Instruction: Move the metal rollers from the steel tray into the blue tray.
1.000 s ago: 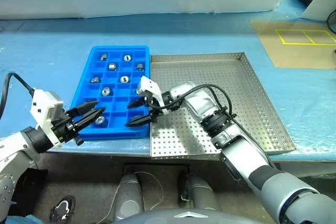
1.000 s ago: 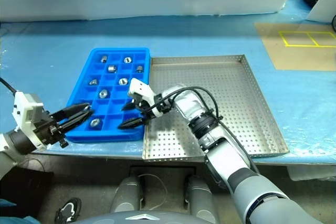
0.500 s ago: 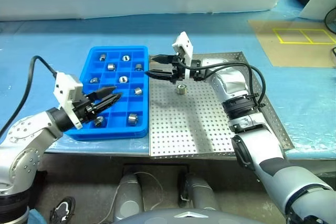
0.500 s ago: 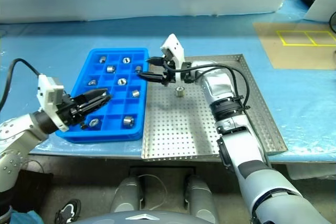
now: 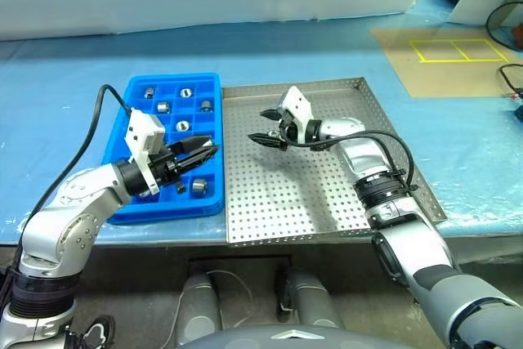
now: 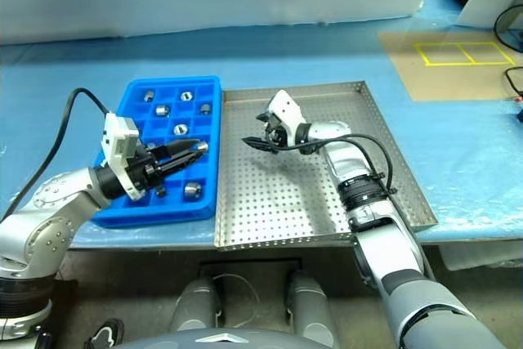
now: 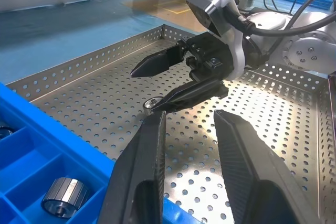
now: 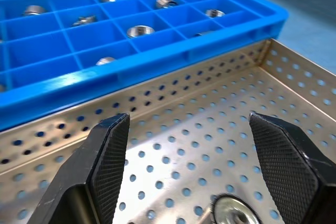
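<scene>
The blue tray [image 5: 167, 207] lies on the left and holds several metal rollers [image 5: 181, 126] in its compartments. The perforated steel tray [image 5: 310, 194] lies right beside it. One roller [image 7: 153, 103] rests on the steel floor near the blue tray. My right gripper [image 5: 260, 127] hangs open low over that roller [image 8: 231, 212], which sits between its fingers without being gripped. My left gripper [image 5: 211, 151] is partly open and empty. It hovers over the blue tray's right edge and points at the right gripper [image 7: 143, 90].
A brown board [image 5: 441, 63] marked with yellow tape lies on the blue table cover at the back right. A white panel stands along the table's far edge. A black cable [image 5: 82, 149] loops over my left arm.
My right gripper left the blue tray's near edge, swung out over the steel tray and came to the lone roller. My left gripper advanced to the right over the blue tray.
</scene>
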